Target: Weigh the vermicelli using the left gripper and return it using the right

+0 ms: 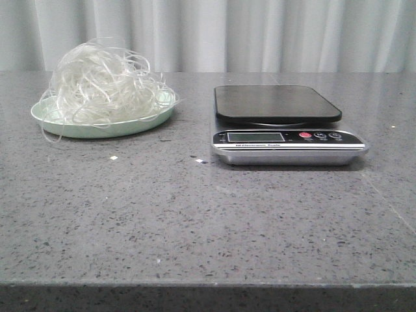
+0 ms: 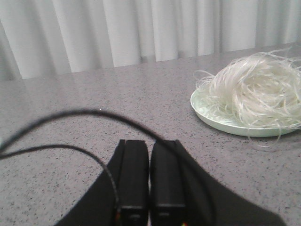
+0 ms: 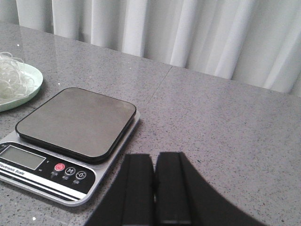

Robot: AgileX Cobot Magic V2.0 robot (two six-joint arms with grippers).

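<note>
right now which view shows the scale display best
The right wrist view: the scale is close, its display and buttons seen from above. The front view shows the display small and low-angled. The left wrist view misses the scale, showing only vermicelli on its plate.

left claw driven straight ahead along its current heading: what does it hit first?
Probably nothing but bare tabletop, then the curtain behind it. The shut left claw points past the plate of vermicelli, which sits off to one side of its line. Depth is unclear, so this is a rough call.
</note>
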